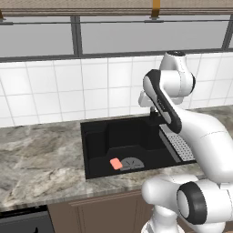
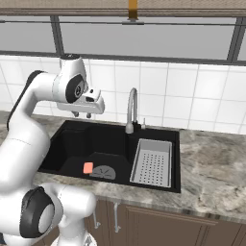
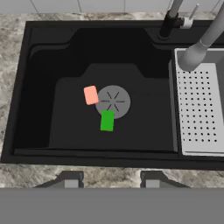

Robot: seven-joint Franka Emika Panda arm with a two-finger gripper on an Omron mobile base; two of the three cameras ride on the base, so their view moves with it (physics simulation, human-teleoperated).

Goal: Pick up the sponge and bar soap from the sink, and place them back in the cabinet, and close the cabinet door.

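The black sink [image 3: 39, 87] lies straight below my gripper [image 3: 111, 181]. On its floor the salmon-pink bar soap [image 3: 91, 95] rests at the left edge of the round drain [image 3: 113, 101]. The green sponge [image 3: 107, 120] lies just in front of the drain. Both are apart from each other and from my fingers. My gripper [image 2: 81, 115] hangs open and empty well above the basin's left half. The soap [image 1: 116, 164] also shows beside the drain in the left base view, and the soap [image 2: 88, 167] in the right base view. The cabinet and the cabinet door are in view below the counter.
A curved chrome faucet [image 2: 130, 108] rises at the sink's back rim. A perforated grey strainer tray [image 2: 153, 163] fills the sink's right part. Grey marbled counter [image 1: 36, 159] runs on both sides, with a white tiled wall and a window behind.
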